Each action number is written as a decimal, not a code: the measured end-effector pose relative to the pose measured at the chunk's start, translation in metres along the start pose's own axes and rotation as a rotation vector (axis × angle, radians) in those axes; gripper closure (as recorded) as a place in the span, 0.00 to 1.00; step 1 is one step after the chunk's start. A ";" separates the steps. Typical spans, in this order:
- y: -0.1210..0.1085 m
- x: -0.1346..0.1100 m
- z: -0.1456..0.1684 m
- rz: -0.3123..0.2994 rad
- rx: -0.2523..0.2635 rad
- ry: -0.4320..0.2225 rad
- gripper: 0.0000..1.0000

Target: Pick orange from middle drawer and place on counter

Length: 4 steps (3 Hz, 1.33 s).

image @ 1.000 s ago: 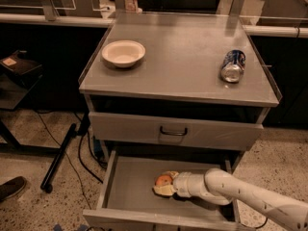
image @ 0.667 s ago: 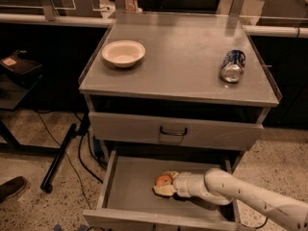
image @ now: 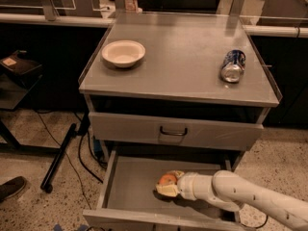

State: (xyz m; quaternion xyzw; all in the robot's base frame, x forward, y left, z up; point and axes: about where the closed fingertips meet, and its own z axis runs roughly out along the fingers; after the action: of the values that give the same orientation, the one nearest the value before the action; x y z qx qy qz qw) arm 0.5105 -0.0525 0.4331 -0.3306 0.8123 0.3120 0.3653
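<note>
Speckled flooring [image: 33, 143] surrounds a grey metal cabinet, with dark furniture and a pale rail [image: 48, 19] running across the far side. On the floor to the left lie a black stand leg [image: 58, 159], some loose cables [image: 86, 153] and, near the left edge, a dark shoe [image: 11, 187].

On top, the counter [image: 183, 57] carries a white bowl [image: 123, 53] at its far left, upright. A blue and silver can [image: 233, 65] lies on its side at the right, well apart from the bowl. Below the counter is a dark gap, then a closed drawer front [image: 144, 129] with a dark bar handle [image: 173, 131].

Under that, the middle drawer [image: 130, 186] is pulled out towards the near side, and its flat grey floor is showing. The orange [image: 167, 179] sits in this drawer, a little right of centre and about midway between its near and far walls. A white arm [image: 240, 196] reaches in from the lower right, low over the drawer floor. The gripper [image: 166, 183] at its tip is clenched around the orange. One pale finger [image: 165, 191] is pressed against the fruit's near side and the other lies over its far side. The orange is low in the drawer, and whether it still touches the floor cannot be made out.
</note>
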 end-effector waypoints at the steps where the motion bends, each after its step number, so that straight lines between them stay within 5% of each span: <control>1: 0.022 -0.029 -0.038 -0.018 0.005 -0.014 1.00; 2: 0.053 -0.071 -0.078 -0.084 -0.003 -0.022 1.00; 4: 0.055 -0.091 -0.097 -0.089 0.015 -0.036 1.00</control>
State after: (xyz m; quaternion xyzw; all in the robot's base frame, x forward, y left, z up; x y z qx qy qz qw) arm 0.4779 -0.0649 0.5723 -0.3582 0.7924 0.2953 0.3957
